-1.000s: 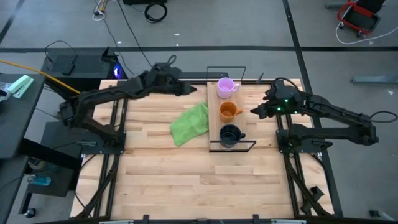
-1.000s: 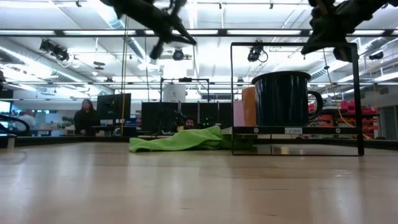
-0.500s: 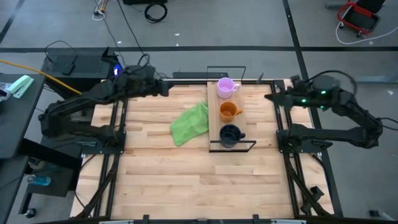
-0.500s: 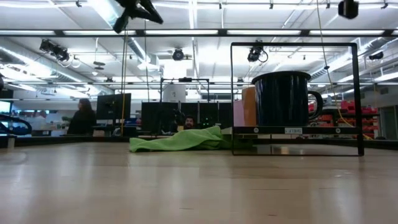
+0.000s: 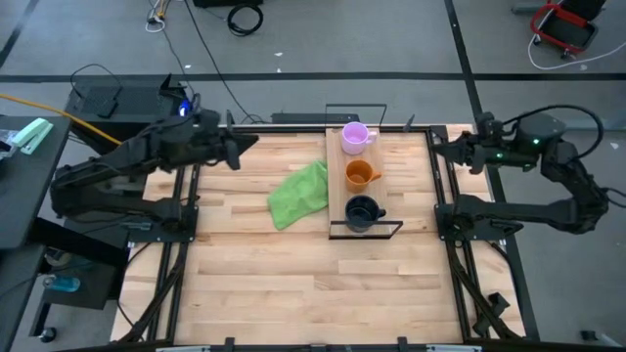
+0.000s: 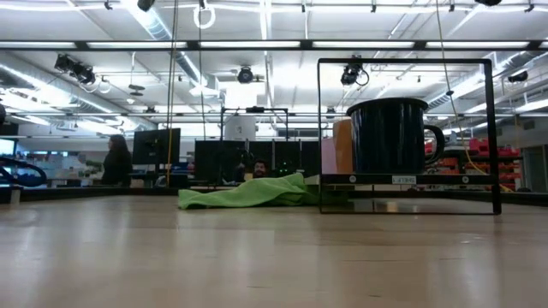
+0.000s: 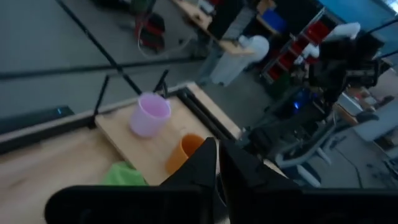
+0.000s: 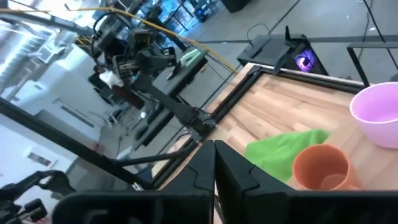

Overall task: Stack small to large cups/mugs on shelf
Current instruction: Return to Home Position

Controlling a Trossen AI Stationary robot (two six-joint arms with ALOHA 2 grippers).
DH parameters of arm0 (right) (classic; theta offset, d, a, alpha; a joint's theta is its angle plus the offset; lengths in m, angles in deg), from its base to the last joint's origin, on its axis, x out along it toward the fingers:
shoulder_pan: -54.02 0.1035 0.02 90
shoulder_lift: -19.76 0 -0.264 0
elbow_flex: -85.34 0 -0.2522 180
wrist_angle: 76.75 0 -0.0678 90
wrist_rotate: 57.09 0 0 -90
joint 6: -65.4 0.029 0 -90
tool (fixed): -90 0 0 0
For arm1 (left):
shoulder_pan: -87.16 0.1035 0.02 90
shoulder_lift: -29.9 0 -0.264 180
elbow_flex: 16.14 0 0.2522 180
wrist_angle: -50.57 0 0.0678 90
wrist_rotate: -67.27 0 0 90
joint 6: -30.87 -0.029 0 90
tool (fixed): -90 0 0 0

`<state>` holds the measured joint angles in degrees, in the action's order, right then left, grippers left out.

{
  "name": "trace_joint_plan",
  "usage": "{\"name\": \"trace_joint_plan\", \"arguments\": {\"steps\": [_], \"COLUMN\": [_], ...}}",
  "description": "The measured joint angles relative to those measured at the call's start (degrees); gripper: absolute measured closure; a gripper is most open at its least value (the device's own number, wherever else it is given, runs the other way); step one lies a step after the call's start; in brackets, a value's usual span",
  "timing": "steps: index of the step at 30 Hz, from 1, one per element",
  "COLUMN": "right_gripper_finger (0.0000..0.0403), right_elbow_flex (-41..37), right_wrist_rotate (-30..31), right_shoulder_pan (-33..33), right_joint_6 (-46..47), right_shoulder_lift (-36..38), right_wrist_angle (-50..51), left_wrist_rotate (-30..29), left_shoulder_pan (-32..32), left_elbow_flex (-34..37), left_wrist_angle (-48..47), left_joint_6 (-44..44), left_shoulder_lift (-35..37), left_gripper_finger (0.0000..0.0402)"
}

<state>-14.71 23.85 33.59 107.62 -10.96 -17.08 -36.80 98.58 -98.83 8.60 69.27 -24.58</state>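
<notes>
Three mugs stand upright in a row on the shelf (image 5: 337, 186), a pale board with a black wire frame at its ends. The purple mug (image 5: 354, 137) is farthest, the orange mug (image 5: 361, 174) is in the middle, and the navy mug (image 5: 362, 210) is nearest. The low view shows the navy mug (image 6: 390, 137) in front. My left gripper (image 5: 238, 153) is shut in the air at the table's far left. My right gripper (image 5: 435, 149) is shut in the air at the far right. Both point toward the shelf and touch nothing. The left wrist view shows the purple mug (image 7: 149, 114) and orange mug (image 7: 185, 152) beyond my left gripper (image 7: 217, 163).
A crumpled green cloth (image 5: 298, 194) lies on the tabletop just left of the shelf. The near half of the wooden table (image 5: 313, 293) is bare wood. A black box with a blue light (image 5: 181, 106) sits beyond the far left corner. A person (image 6: 116, 162) shows in the room behind.
Both grippers have drawn back from the shelf and risen. The left went toward the table's left edge, the right toward its right edge, and both have left the top of the low view. The mugs and the cloth have stayed where they were.
</notes>
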Motion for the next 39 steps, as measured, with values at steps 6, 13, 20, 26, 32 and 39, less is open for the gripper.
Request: {"name": "trace_joint_plan", "arguments": {"steps": [6, 13, 20, 26, 32, 39], "right_gripper_finger": [0.0391, 0.0391, 0.0391, 0.0391, 0.0391, 0.0391], "right_elbow_flex": [-0.9, -11.7, -22.2, -25.3, -31.7, -34.2], "right_wrist_rotate": [1.0, -0.7, -5.5, -5.9, -3.9, -3.0], "right_shoulder_pan": [0.0, 0.0, 0.0, 0.0, 0.0, 0.0], "right_joint_6": [0.2, 1.7, 4.5, 4.5, 5.9, 5.6], "right_shoulder_lift": [4.2, 12.9, 15.9, 16.3, 20.8, 26.5], "right_wrist_angle": [-2.9, -21.6, -41.3, -41.7, -42.8, -50.2], "left_wrist_rotate": [-5.7, -14.1, -28.8, -38.3, -44.4, -58.6], "left_shoulder_pan": [-6.2, -15.5, -22.1, -26.7, -33.0, -42.4], "left_elbow_flex": [0.0, 0.0, 0.0, 0.0, 1.7, 10.7], "left_wrist_angle": [0.1, 0.4, -2.9, -12.3, -14.9, -15.0], "left_joint_6": [-5.0, -11.9, -12.5, -5.3, 1.3, 9.1], "left_shoulder_lift": [4.4, 8.1, 10.4, 10.8, 10.6, 16.5], "left_gripper_finger": [0.0376, 0.0383, 0.0377, 0.0384, 0.0381, 0.0372]}}
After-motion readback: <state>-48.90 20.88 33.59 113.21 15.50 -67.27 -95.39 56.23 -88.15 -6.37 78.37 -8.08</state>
